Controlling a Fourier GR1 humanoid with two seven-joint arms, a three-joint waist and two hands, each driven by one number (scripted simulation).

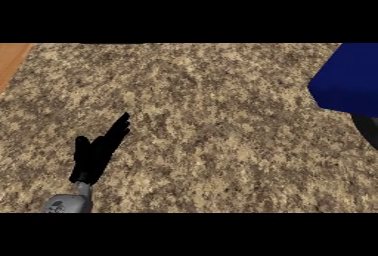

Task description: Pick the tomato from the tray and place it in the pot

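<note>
No tomato, tray or pot can be made out for certain. My left hand shows at the lower left above the speckled counter, open with its fingers straight and pointing up and to the right, holding nothing. A large blue shape cuts in from the right edge. Just below it, a dark curved shape sits at the edge; I cannot tell what either one is. My right hand does not show.
A strip of orange wood borders the counter at the upper left. The speckled stone surface fills the middle of the view.
</note>
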